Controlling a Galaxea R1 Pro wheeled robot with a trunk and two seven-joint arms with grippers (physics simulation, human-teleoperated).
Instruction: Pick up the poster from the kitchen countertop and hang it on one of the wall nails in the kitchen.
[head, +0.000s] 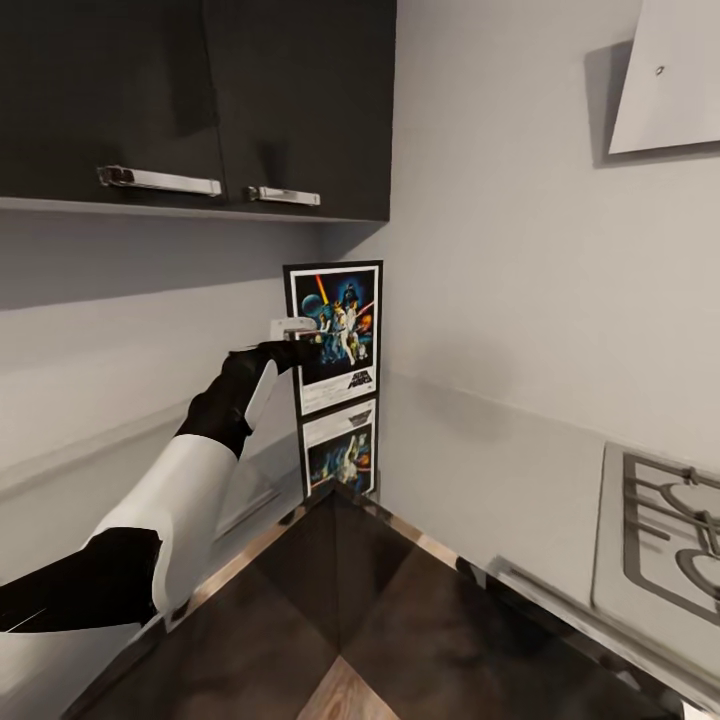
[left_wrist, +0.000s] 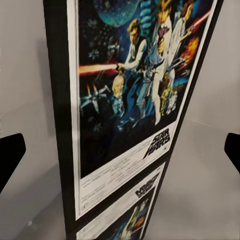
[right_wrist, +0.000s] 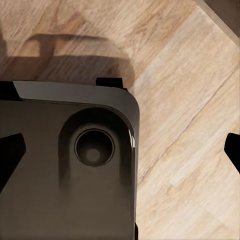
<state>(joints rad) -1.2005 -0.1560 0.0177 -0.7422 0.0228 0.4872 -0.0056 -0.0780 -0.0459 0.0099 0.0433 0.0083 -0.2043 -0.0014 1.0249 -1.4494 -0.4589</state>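
Poster (head: 336, 335) stands upright in the table corner, long axis vertical, dead ahead of the left pincer (head: 300, 340), fingers spread wide.

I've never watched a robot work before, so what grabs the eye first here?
The colourful Star Wars poster stands upright in the corner on the pale countertop, mirrored in its glossy surface. The robot's left gripper reaches right up to it, fingers spread. A steel gas hob sits off to the right.
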